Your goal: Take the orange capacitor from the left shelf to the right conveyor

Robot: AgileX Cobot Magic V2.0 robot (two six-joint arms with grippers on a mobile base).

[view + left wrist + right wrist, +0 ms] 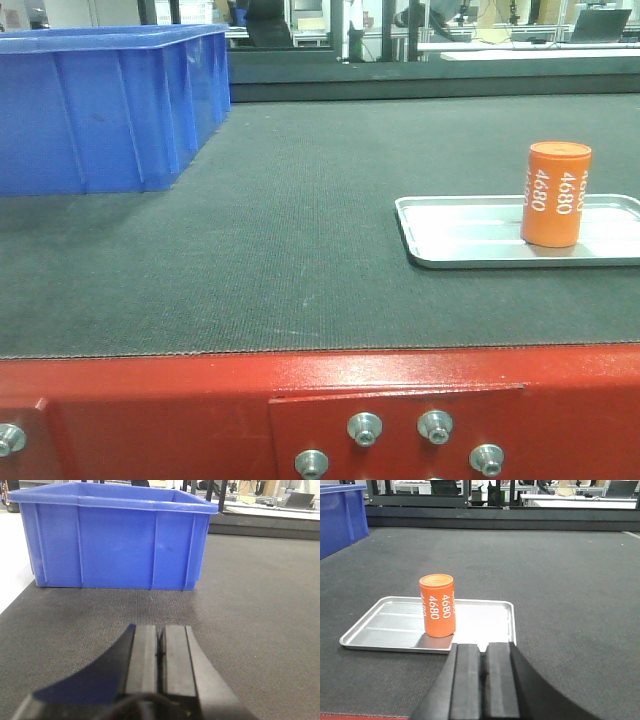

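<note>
Along the top of the front-facing view, a cluttered workshop is seen beyond the dark belt. A black office chair (268, 22) is placed at upper centre, partly cut by the frame edge. To its right, black metal framing (385, 30) is set upright, and a white tabletop (540, 52) is stretched across the upper right. An open laptop (600, 24) is rested on it at the far upper right. In the left wrist view, a pale floor (10, 565) is shown at the left edge. The room is evenly and brightly lit; the light sources themselves cannot be made out. Walls are hidden by equipment.
</note>
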